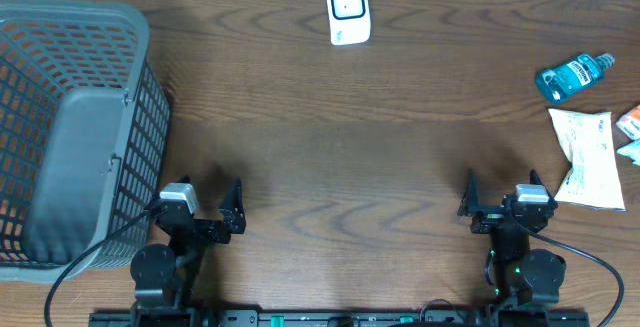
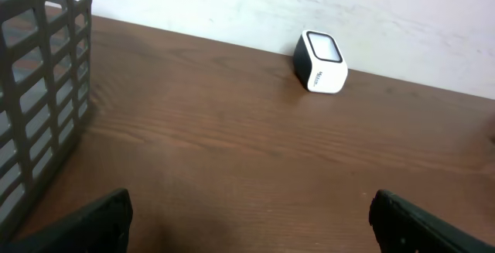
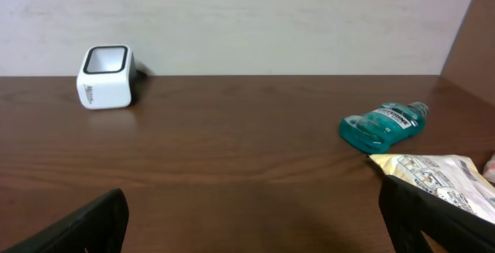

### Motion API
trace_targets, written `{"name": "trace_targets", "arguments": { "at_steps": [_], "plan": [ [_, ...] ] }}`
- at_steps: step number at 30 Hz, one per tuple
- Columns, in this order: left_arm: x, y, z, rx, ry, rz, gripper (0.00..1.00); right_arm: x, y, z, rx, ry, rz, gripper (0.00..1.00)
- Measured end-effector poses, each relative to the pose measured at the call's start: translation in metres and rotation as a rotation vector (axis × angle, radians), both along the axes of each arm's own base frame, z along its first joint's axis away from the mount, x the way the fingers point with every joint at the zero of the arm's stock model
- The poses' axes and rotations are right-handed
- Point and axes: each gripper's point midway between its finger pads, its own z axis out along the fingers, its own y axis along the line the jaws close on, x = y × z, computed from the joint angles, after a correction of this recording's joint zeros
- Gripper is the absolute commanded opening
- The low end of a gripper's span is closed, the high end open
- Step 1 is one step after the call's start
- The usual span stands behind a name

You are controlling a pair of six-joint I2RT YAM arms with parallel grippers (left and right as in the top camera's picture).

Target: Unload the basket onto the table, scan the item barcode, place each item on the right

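The white barcode scanner [image 1: 348, 9] with a dark window stands at the table's far edge; it also shows as the scanner [image 2: 321, 71] in the left wrist view and the scanner [image 3: 107, 76] in the right. Items lie at the right: a teal mouthwash bottle [image 1: 572, 75] on its side and a white printed packet [image 1: 588, 157]. The right wrist view has the bottle [image 3: 383, 124] and the packet [image 3: 433, 172] too. My left gripper [image 1: 198, 210] and right gripper [image 1: 500, 203] hover above the table near the front edge, both open and empty, far from every item.
A large grey mesh basket [image 1: 70, 137] fills the left side, close beside my left arm. Small orange-and-white packages [image 1: 630, 122] poke in at the right edge. Dark wooden tabletop [image 1: 340, 147] lies between the arms and the scanner.
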Motion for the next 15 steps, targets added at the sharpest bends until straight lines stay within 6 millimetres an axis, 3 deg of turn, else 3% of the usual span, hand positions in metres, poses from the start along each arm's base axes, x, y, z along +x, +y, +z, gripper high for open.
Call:
{"name": "trace_targets", "arguments": {
  "at_steps": [6,10,15],
  "plan": [
    [0.002,0.004,0.004,0.006,-0.023,0.026,0.98,0.0,0.0,0.0,0.0,0.0,0.0,0.99],
    [0.009,0.006,0.019,0.008,-0.14,0.033,0.98,0.0,0.0,0.0,0.0,0.0,0.0,0.99],
    [0.011,0.01,0.009,0.026,-0.115,0.053,0.98,0.0,0.0,0.0,0.0,0.0,0.0,0.99]
  ]
}}
